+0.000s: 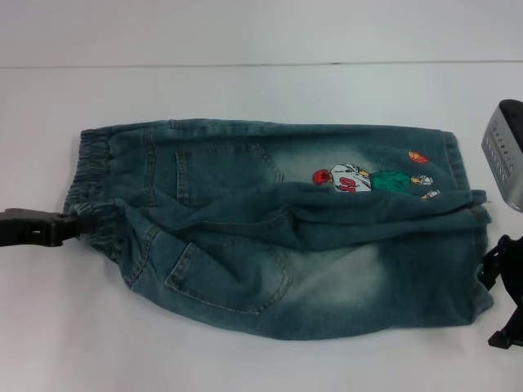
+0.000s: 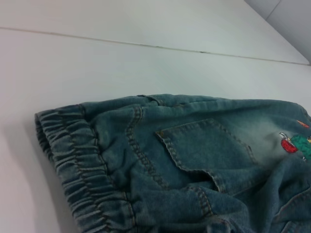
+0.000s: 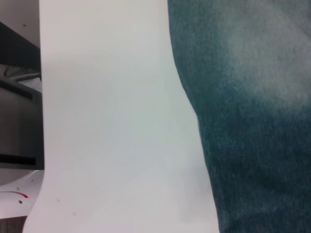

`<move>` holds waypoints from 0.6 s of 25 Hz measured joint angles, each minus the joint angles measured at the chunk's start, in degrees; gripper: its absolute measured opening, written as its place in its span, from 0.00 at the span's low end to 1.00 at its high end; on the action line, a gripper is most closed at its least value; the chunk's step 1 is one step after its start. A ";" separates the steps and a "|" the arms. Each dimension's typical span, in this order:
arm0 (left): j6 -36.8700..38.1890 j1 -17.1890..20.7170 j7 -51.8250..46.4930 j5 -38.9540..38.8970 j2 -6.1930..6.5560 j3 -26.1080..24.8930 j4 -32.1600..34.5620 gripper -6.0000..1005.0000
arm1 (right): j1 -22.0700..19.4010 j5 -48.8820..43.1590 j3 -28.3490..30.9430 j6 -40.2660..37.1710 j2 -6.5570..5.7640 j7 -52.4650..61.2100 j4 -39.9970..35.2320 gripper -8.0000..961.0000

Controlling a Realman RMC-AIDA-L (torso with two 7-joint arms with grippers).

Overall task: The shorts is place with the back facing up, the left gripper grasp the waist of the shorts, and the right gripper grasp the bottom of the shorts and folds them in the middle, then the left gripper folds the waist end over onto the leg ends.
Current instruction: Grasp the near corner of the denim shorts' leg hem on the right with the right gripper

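Note:
The shorts (image 1: 270, 237) lie back up across the white table, with two patch pockets, a cartoon patch (image 1: 359, 181) and an orange ball emblem (image 1: 417, 156) showing. The ruched waist (image 1: 94, 171) is at the left and the leg ends (image 1: 478, 245) at the right. My left gripper (image 1: 69, 222) comes in from the left edge and is shut on the near part of the waist, where the cloth bunches toward it. My right gripper (image 1: 493, 265) sits against the bottom of the shorts. A crease runs lengthwise between the legs. The left wrist view shows the waist (image 2: 77, 165) and a pocket (image 2: 209, 150) close up.
The white table (image 1: 245, 359) has bare surface in front of and behind the shorts. A silver-grey arm housing (image 1: 507, 159) hangs at the right edge. In the right wrist view, denim (image 3: 252, 121) lies on the table, and dark furniture (image 3: 17, 97) stands past the table edge.

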 joint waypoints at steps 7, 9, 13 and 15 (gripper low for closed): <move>-0.01 0.02 0.00 0.00 0.00 0.00 0.00 0.03 | -0.27 0.00 -0.01 0.24 0.31 -1.46 -0.09 0.87; -0.01 0.07 0.00 0.00 0.00 0.00 0.00 0.03 | -0.43 0.00 0.03 0.28 0.58 -2.14 -0.30 0.85; -0.01 0.12 -0.05 0.00 0.00 0.00 0.00 0.03 | -0.51 -0.14 0.03 0.60 0.92 -2.70 -0.49 0.83; -0.01 0.17 -0.08 -0.01 0.00 0.00 0.00 0.03 | -0.52 -0.11 -0.01 0.79 0.99 -2.77 -0.53 0.78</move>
